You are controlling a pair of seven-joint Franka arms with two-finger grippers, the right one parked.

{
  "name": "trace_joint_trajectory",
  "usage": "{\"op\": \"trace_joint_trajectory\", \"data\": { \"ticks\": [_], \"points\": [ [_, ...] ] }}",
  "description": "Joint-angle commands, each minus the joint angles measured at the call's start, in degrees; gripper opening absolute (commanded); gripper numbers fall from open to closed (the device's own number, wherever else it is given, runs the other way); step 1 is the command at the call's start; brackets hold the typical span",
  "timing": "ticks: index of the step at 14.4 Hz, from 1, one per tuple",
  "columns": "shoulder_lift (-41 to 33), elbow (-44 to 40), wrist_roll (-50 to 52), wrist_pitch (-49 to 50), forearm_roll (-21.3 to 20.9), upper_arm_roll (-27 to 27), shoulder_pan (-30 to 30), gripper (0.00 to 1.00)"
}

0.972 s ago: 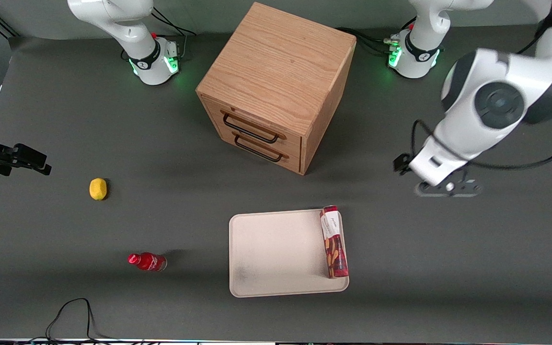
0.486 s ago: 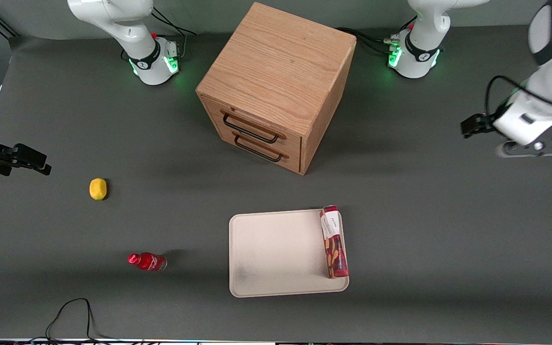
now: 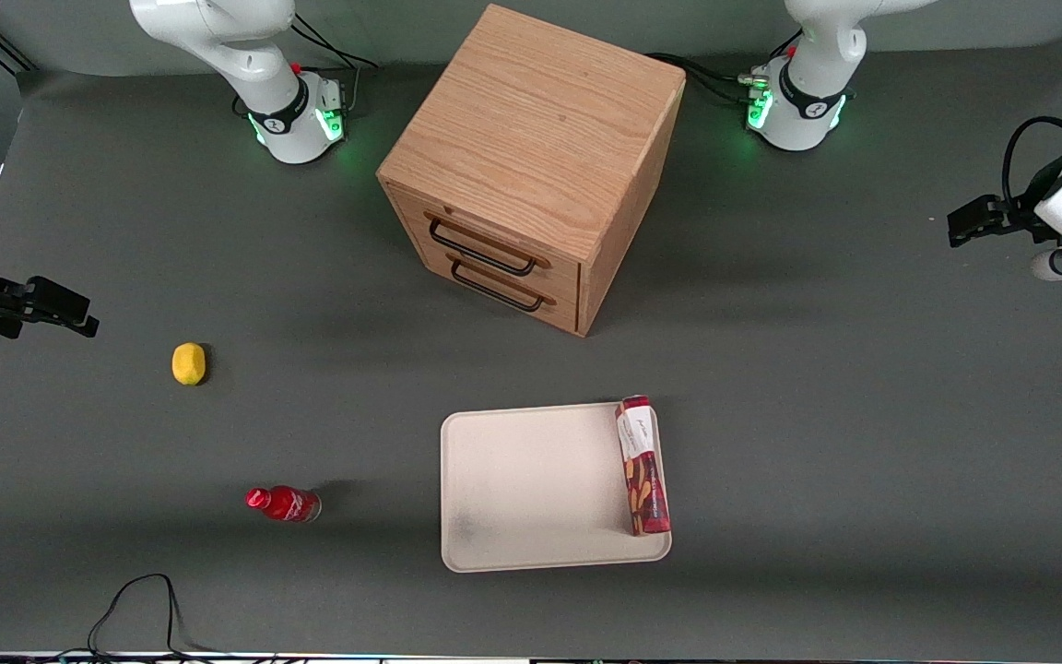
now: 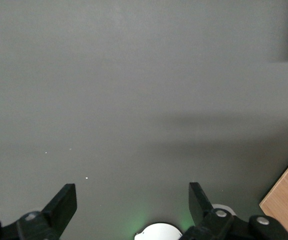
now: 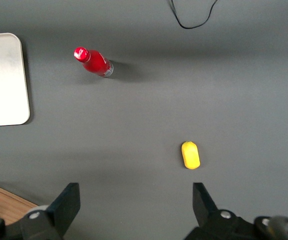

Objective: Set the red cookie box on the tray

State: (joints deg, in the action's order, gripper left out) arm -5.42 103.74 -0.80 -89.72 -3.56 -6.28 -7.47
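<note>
Landmark: tray (image 3: 531,489), cream-white, flat on the dark table (image 3: 863,480), nearer the front camera than the wooden drawer cabinet (image 3: 531,166).

Red cookie box (image 3: 643,466): lies flat on the tray along the edge toward the working arm's end, white-label end pointing toward the cabinet.

Gripper (image 4: 133,200): well away from the tray, raised above bare table at the working arm's end; fingers (image 4: 64,202) spread wide, nothing between them.

Red bottle (image 3: 284,503): standing upright, apart from the tray toward the parked arm's end.

Lemon (image 3: 188,363): farther out the same way.
</note>
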Motion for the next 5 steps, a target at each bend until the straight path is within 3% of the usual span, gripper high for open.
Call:
{"op": "trace_joint_trajectory", "data": {
  "ticks": [1,5],
  "points": [
    [1.28,-2.66,0.89,2.78,0.14,4.59,6.13,1.00],
    [2.87,-5.12,3.78,4.46,-0.30,4.96,7.11,1.00]
  ]
}}
